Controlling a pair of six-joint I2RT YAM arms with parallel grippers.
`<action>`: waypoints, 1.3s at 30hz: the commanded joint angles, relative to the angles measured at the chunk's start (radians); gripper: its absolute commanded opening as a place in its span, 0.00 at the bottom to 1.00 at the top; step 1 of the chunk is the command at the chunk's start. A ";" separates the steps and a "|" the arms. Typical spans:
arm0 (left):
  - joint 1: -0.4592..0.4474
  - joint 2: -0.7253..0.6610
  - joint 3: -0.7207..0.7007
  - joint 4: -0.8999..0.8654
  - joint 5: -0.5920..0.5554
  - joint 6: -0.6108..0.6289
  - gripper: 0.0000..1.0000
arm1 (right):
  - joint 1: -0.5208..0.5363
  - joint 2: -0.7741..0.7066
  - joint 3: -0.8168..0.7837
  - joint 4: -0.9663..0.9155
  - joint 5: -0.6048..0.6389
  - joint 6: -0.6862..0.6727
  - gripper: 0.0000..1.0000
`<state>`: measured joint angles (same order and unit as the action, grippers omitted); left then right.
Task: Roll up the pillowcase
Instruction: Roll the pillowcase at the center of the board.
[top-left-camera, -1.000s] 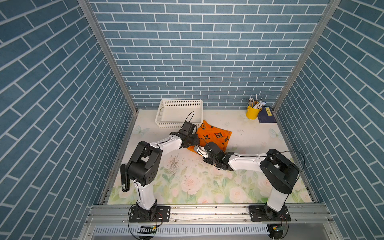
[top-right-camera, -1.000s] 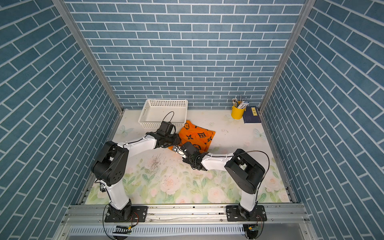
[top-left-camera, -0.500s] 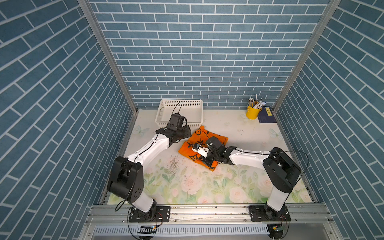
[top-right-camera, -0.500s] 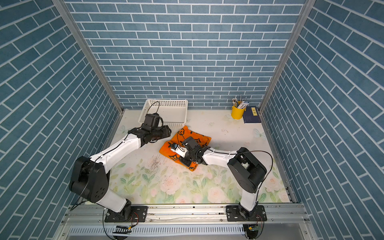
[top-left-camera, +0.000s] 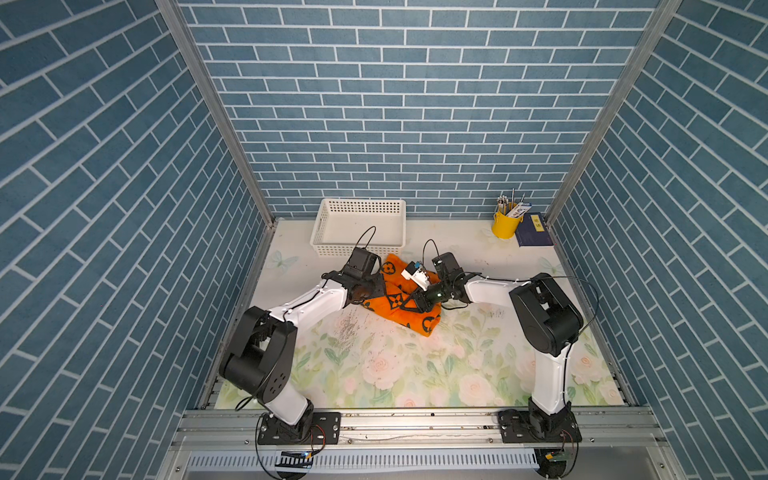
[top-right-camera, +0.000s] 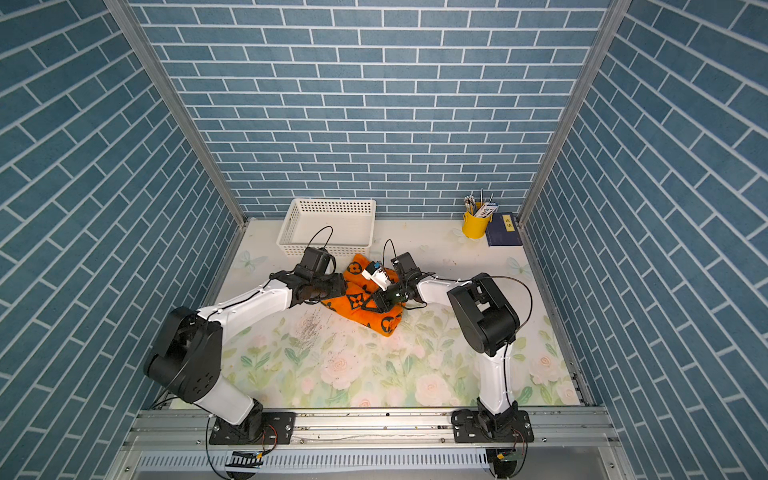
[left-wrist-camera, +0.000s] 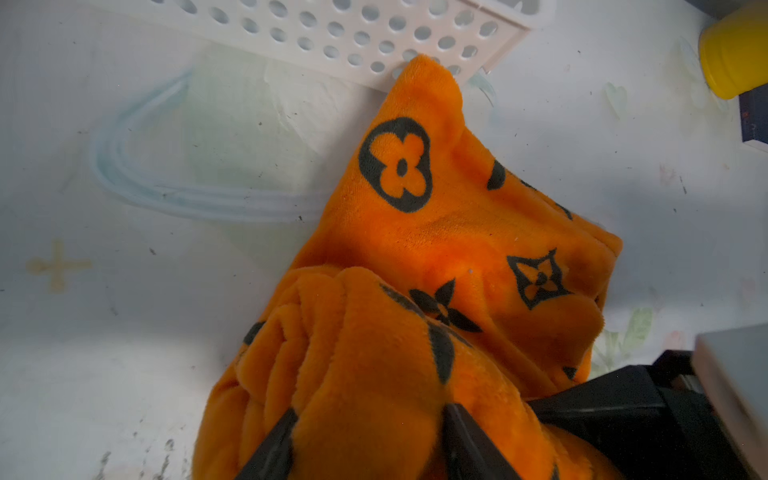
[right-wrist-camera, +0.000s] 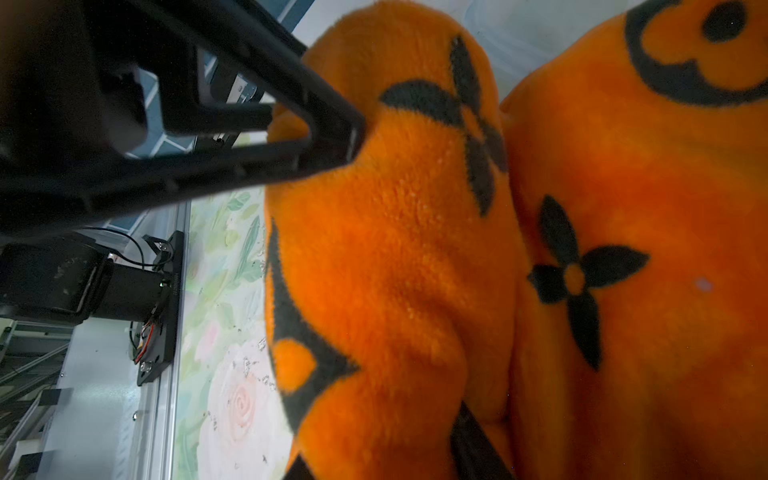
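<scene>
The orange pillowcase with black flower motifs lies bunched and partly rolled on the floral mat, just in front of the basket. A thick roll of it runs along its near-left side, and one corner points toward the basket. My left gripper reaches in from the left, its two fingers pressed against either side of the thick roll. My right gripper comes from the right and straddles the same roll, with plush filling the gap between its fingers. A left finger shows digging into the roll.
A white perforated basket stands against the back wall, right behind the fabric. A yellow pen cup and a dark blue book sit in the back right corner. Blue brick walls close in three sides.
The pillowcase has gone from lying flatter to a bunched roll. Both arms have shifted: the left gripper has come back onto the fabric, and the right gripper's fingers stand wider around the roll.
</scene>
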<state>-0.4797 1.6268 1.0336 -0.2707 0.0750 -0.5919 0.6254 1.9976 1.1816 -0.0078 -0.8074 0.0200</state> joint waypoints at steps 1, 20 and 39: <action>-0.021 0.069 -0.018 -0.003 -0.007 -0.044 0.54 | 0.002 0.016 -0.004 -0.082 0.134 0.003 0.56; -0.020 0.140 0.020 -0.031 -0.024 -0.083 0.53 | 0.373 -0.264 -0.268 0.147 1.083 -0.459 0.84; 0.160 -0.101 0.108 -0.152 -0.010 0.016 0.60 | 0.339 -0.177 -0.083 -0.159 0.530 -0.228 0.01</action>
<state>-0.3542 1.5612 1.1286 -0.3649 0.0616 -0.6132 0.9611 1.8027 1.0740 -0.0380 -0.0113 -0.3233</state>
